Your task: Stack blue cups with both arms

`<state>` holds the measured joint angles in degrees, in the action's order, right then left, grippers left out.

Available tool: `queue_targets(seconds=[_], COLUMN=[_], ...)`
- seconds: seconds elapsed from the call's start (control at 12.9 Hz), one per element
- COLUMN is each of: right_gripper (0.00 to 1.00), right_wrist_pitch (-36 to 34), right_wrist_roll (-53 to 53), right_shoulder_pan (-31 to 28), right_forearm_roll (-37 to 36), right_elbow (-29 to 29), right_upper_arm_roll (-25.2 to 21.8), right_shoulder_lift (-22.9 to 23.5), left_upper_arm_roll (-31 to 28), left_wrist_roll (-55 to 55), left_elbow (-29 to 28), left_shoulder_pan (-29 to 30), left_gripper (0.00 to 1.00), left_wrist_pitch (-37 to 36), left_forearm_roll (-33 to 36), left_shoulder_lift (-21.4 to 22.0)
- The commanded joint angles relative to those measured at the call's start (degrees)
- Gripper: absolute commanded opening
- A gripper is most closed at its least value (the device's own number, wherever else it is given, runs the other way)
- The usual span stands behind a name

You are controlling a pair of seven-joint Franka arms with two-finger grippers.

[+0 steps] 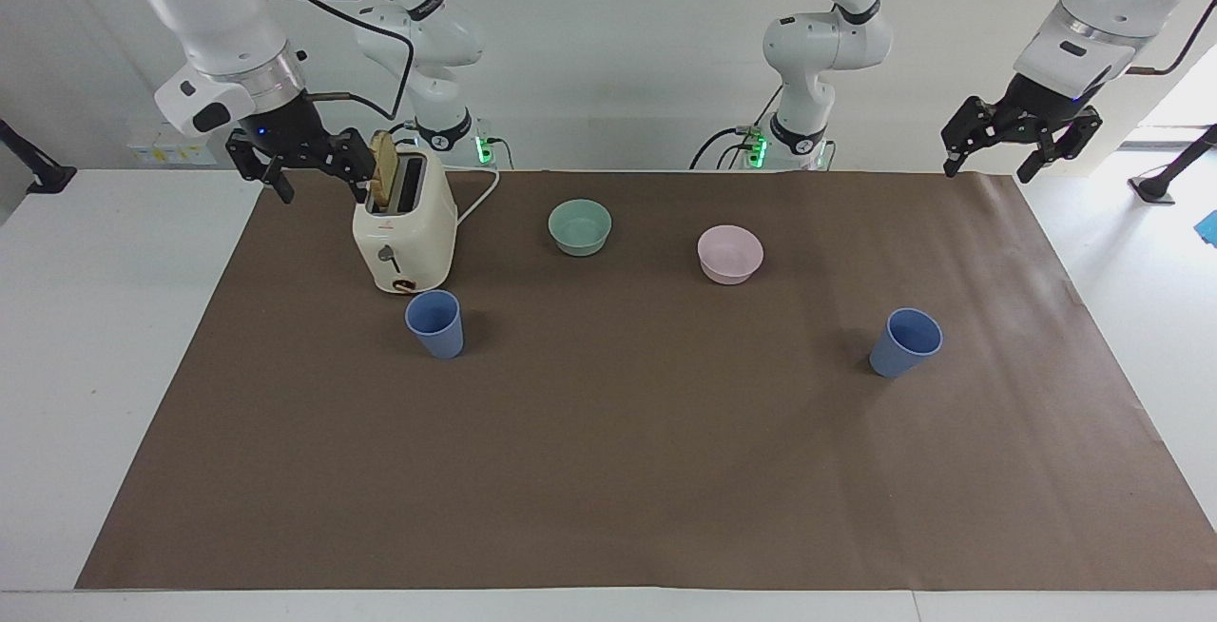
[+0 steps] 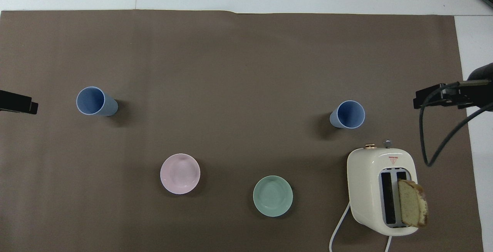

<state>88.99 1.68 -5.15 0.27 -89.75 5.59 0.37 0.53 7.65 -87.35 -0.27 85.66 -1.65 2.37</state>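
Two blue cups upright on brown mat, well apart: first cup (image 1: pixel 435 323) just beside the toaster (image 1: pixel 403 234), at its 6 o'clock in the facing view; second cup (image 1: pixel 904 342) toward left arm's end. Right gripper (image 1: pixel 318 177) raised beside toaster, fingers apart. Left gripper (image 1: pixel 994 159) over mat's side edge, fingers seemingly apart.

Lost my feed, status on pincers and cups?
Both pincers open, empty: right pincer up beside toaster, left pincer over table's edge. Blue cups upright, apart, unstacked. Nothing between them.
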Motion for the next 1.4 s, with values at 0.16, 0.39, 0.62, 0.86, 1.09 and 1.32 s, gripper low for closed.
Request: queue_targets(seconds=[0.16, 0.39, 0.62, 0.86, 1.09, 1.32], right_gripper=[1.00, 1.00, 1.00, 1.00, 1.00, 1.00], right_wrist_pitch=[0.3, 0.3, 0.3, 0.3, 0.3, 0.3], right_wrist_roll=[0.4, 0.4, 0.4, 0.4, 0.4, 0.4], right_shoulder_pan=[-1.0, -1.0, -1.0, -1.0, -1.0, -1.0], right_forearm_roll=[1.3, 1.3, 1.3, 1.3, 1.3, 1.3], right_elbow=[-0.3, -0.3, -0.3, -0.3, -0.3, -0.2], right_upper_arm_roll=[0.6, 0.6, 0.6, 0.6, 0.6, 0.6], right_shoulder_lift=[-0.2, -0.2, -0.2, -0.2, -0.2, -0.2], left_upper_arm_roll=[-0.1, -0.1, -0.1, -0.2, -0.2, -0.2], left_wrist_roll=[-0.4, -0.5, -0.5, -0.5, -0.5, -0.5], left_elbow=[-1.3, -1.2, -1.2, -1.2, -1.2, -1.2], left_shoulder_pan=[-0.2, -0.2, -0.2, 0.3, 0.6, 0.6], left_gripper=[1.00, 1.00, 1.00, 1.00, 1.00, 1.00], left_wrist_pitch=[0.6, 0.4, 0.1, 0.1, -0.2, -0.5], left_forearm_roll=[-0.4, -0.4, -0.4, -0.4, -0.4, -0.3], left_shoulder_lift=[1.1, 1.1, 1.1, 1.1, 1.1, 1.1])
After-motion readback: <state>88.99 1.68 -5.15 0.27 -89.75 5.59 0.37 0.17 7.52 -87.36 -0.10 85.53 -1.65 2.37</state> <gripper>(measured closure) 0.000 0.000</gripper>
